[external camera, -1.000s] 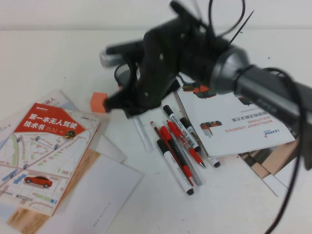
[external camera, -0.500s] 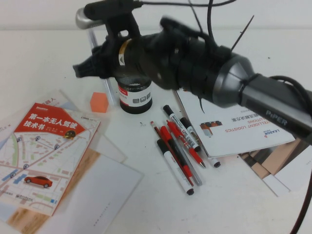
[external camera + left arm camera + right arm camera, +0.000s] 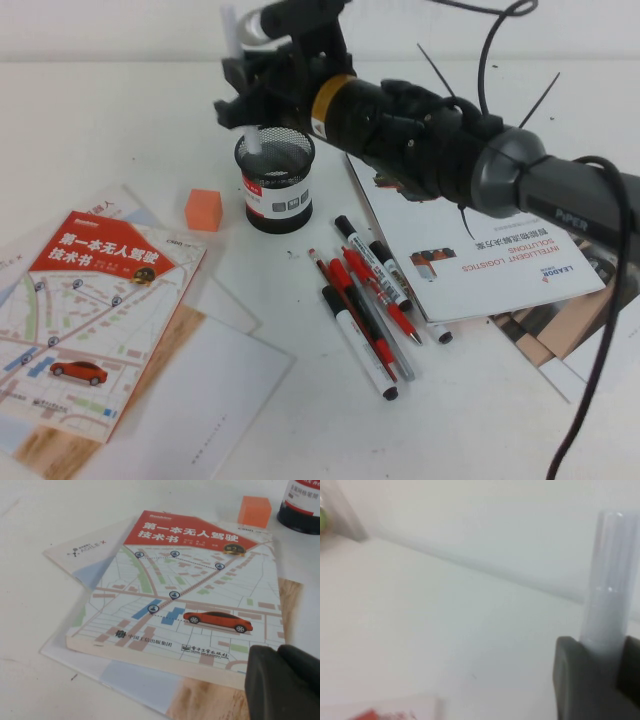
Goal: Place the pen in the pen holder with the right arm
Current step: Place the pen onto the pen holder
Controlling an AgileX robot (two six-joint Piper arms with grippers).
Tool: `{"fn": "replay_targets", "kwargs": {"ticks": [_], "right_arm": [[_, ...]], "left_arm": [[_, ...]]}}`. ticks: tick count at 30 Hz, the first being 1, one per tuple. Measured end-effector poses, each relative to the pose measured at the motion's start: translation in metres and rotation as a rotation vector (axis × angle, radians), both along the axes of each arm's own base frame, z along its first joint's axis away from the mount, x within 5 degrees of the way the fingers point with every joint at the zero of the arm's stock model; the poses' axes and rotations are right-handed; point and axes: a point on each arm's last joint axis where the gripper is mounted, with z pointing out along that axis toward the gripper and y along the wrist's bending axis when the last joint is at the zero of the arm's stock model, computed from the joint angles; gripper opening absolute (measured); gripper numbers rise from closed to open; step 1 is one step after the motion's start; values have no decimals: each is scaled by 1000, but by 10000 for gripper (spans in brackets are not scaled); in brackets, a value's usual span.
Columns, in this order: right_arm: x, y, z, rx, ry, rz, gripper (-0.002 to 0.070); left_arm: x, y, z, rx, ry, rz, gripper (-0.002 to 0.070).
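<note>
My right gripper (image 3: 243, 95) reaches across the table and hangs just above the black mesh pen holder (image 3: 275, 185). It is shut on the slim white pen (image 3: 240, 70) and holds it nearly upright. The pen's lower end sits in the holder's mouth at its left rim. In the right wrist view the pen (image 3: 610, 580) stands between the gripper's fingers (image 3: 566, 680). My left gripper (image 3: 277, 652) shows only in the left wrist view. It is shut and empty, low in front of the map-cover book (image 3: 190, 595), with the pen holder (image 3: 302, 505) far off.
Several red and black-capped markers and pens (image 3: 365, 300) lie in front of the holder. A white brochure (image 3: 480, 250) lies under the right arm. An orange cube (image 3: 202, 210) sits left of the holder. The book (image 3: 100, 300) and loose sheets (image 3: 210, 400) cover the front left.
My right gripper lifted the pen it already held, swung it left of the holder, then brought it over the holder's mouth. The left arm has not visibly moved.
</note>
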Motion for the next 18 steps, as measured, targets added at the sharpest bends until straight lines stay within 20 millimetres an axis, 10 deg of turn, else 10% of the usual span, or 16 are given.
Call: {"fn": "replay_targets", "kwargs": {"ticks": [12, 18], "right_arm": [[27, -11, -45, 8, -28, 8, 132], [27, -10, -44, 40, -36, 14, 420]], "left_arm": [[0, 0, 0, 0, 0, 0, -1], [0, 0, 0, 0, 0, 0, -1]]}}
